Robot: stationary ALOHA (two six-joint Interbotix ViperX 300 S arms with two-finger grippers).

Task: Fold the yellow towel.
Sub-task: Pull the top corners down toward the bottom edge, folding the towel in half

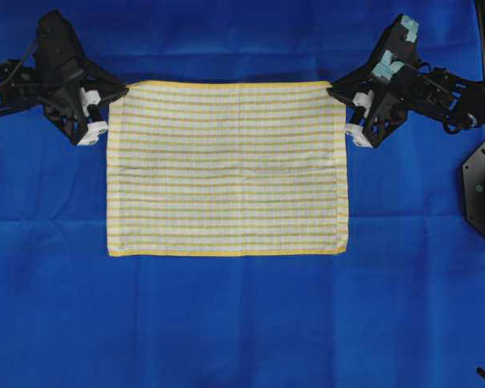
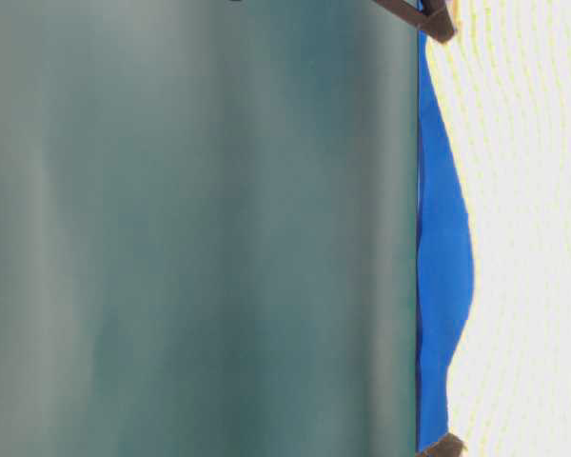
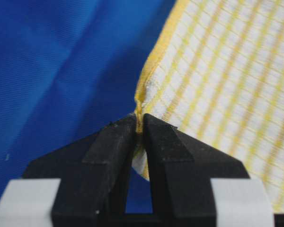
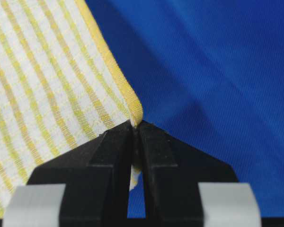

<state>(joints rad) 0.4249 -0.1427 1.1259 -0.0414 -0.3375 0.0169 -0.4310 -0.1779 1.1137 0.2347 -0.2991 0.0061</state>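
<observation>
From above, the yellow towel (image 1: 226,168) is a soft woven rectangle, white with thin yellow stripes and a yellow hem, lying on a plain blue cloth (image 1: 242,323) with its long axis running left to right. The left gripper (image 1: 126,90) pinches its far left corner, the right gripper (image 1: 331,89) its far right corner.

At table level the towel (image 2: 523,238) looks pale and rippled, beside a blurred grey-green wall (image 2: 190,228).

The left wrist view shows black fingers (image 3: 114,142) clamped on the hem. The right wrist view shows the same: fingers (image 4: 114,146) closed on the corner.
</observation>
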